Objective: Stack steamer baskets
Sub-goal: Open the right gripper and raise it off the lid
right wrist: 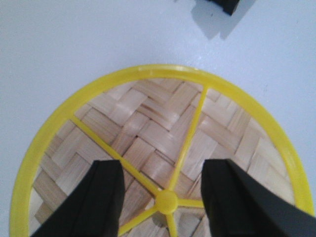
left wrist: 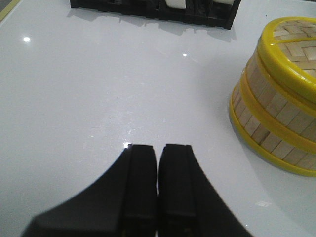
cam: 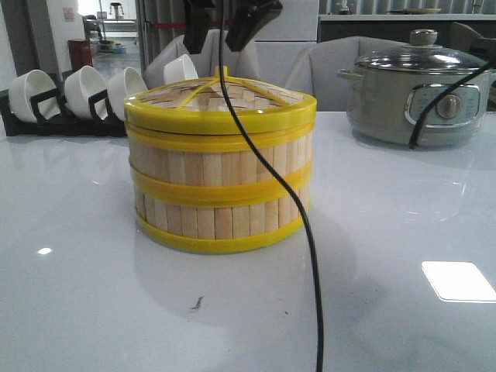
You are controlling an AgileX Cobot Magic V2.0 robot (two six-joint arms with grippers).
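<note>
The two steamer baskets stand stacked at the middle of the white table, the upper basket (cam: 221,167) squarely on the lower basket (cam: 221,221). The woven lid (cam: 221,108) with yellow rim lies on top. My right gripper (cam: 225,27) hangs open just above the lid; in the right wrist view its fingers (right wrist: 164,165) straddle the lid's yellow knob (right wrist: 167,201) without touching it. My left gripper (left wrist: 159,147) is shut and empty, low over bare table to the left of the stack (left wrist: 269,133). The basket insides are hidden.
A grey-green electric pot (cam: 418,97) with glass lid stands at the back right. A black rack of white cups (cam: 85,93) stands at the back left, also in the left wrist view (left wrist: 153,7). A black cable (cam: 302,225) hangs in front of the stack.
</note>
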